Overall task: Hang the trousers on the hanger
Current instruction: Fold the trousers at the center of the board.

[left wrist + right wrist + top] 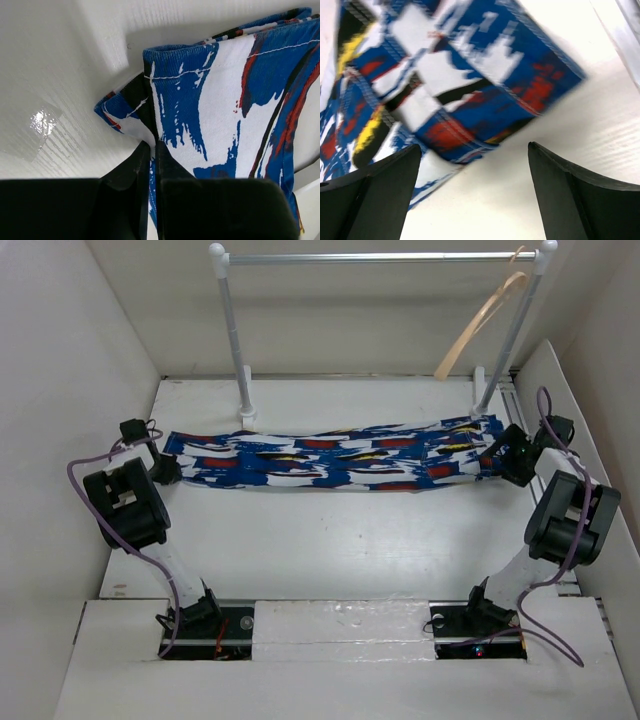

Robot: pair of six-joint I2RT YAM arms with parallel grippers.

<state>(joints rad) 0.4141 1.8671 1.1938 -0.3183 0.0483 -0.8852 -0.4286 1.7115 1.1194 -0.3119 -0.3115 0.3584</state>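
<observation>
The trousers [330, 458] lie stretched flat on the white table [330, 540] just in front of the rack [380, 257], with the hanger [480, 325] hung on its rail; left gripper [150, 150] clamped on them, right gripper [475, 147] spread apart.

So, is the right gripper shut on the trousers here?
No, the right gripper stands wide open, both fingers well apart, with the end of the trousers lying loose just ahead of them.

The trousers [335, 458] span the worktop [330, 550] side to side, blocking the low path toward the rail rack [380, 257]. Free room: bare worktop before the cloth, and the gap between left post [233, 335] and right post [512, 340]. The hanger [468, 337] hangs beside the right post, near the side wall [600, 330].
</observation>
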